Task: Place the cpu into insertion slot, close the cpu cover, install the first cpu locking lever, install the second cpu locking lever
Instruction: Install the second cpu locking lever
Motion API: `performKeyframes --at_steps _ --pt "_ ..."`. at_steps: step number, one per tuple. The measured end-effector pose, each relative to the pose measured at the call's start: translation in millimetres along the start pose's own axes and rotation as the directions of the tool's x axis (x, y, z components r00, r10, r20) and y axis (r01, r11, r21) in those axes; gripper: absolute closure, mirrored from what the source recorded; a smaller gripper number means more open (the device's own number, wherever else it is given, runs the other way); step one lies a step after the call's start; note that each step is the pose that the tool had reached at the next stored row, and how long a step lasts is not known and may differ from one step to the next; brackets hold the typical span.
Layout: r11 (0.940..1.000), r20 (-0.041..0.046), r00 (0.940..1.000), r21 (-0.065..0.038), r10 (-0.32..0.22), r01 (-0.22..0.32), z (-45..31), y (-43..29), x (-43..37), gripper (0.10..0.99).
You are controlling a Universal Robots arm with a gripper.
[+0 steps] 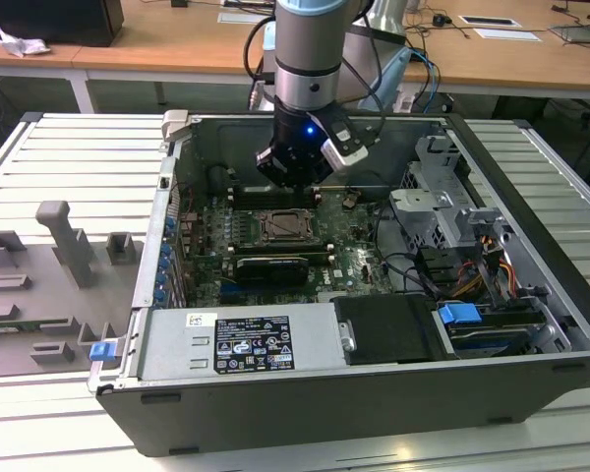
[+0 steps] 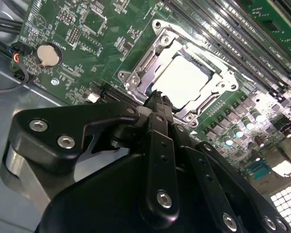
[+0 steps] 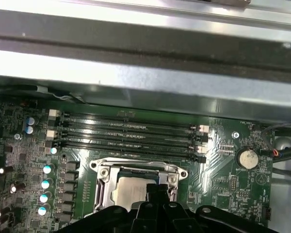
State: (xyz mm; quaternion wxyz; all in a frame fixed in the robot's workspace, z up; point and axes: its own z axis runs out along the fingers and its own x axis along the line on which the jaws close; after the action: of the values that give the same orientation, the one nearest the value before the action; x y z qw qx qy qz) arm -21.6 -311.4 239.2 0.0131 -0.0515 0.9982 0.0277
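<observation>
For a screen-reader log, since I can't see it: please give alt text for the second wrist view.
A pale silver-grey square cpu sits in its socket under the shiny silver metal cpu cover on a green motherboard. The black gripper hangs close over the socket's edge, beside a round silver coin battery.

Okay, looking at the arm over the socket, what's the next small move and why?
Probably ease the gripper down toward the socket edge: the cpu already sits in the socket with the cpu cover flat around it, and the fingertips hover just above.
</observation>
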Motion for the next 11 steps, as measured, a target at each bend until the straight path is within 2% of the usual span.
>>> performKeyframes --at_steps 2,7,11 --pt "1.0 0.0 1.0 0.0 0.0 0.0 -0.3 -4.3 0.4 0.98" --pt "1.0 0.0 1.0 0.0 0.0 0.0 -5.4 -4.9 0.3 0.98" --pt "1.0 -0.0001 1.0 0.0 0.0 0.0 -5.9 -9.5 0.8 0.98"
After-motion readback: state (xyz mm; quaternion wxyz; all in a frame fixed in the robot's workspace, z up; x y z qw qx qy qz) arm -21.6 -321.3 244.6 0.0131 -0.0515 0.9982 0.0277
